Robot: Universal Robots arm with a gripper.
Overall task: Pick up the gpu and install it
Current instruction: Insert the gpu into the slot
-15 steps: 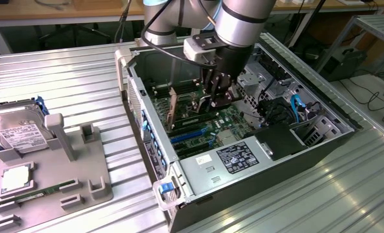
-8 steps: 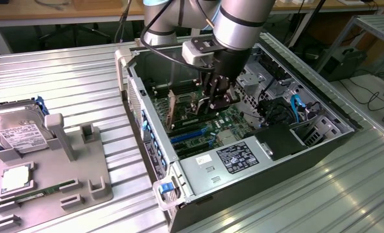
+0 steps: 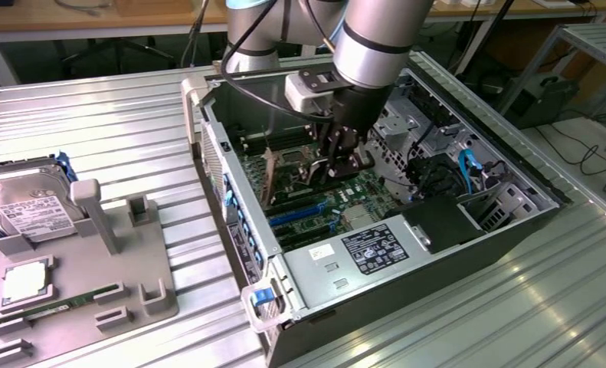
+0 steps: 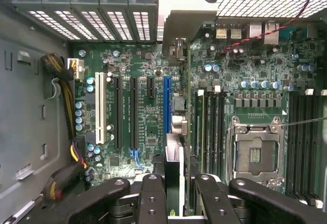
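Observation:
My gripper (image 3: 339, 165) reaches down into the open computer case (image 3: 231, 222) and is shut on the gpu (image 3: 271, 179), whose brownish board stands on edge over the motherboard (image 3: 318, 207). In the wrist view the gpu (image 4: 174, 168) runs edge-on between my two black fingers (image 4: 153, 198), and my gripper (image 4: 178, 203) clamps it from both sides. The card lies right beside the blue expansion slot (image 4: 166, 104), with its bracket end (image 4: 179, 30) at the case's rear slot openings. Whether its edge sits in a slot is hidden.
A grey fixture (image 3: 88, 253) at the exterior view's left holds a silver hard drive (image 3: 27, 211), a processor (image 3: 21, 280) and a green memory stick (image 3: 63, 303). Inside the case are the processor socket (image 4: 255, 155), the power supply (image 3: 375, 249) and cable bundles (image 4: 64, 81).

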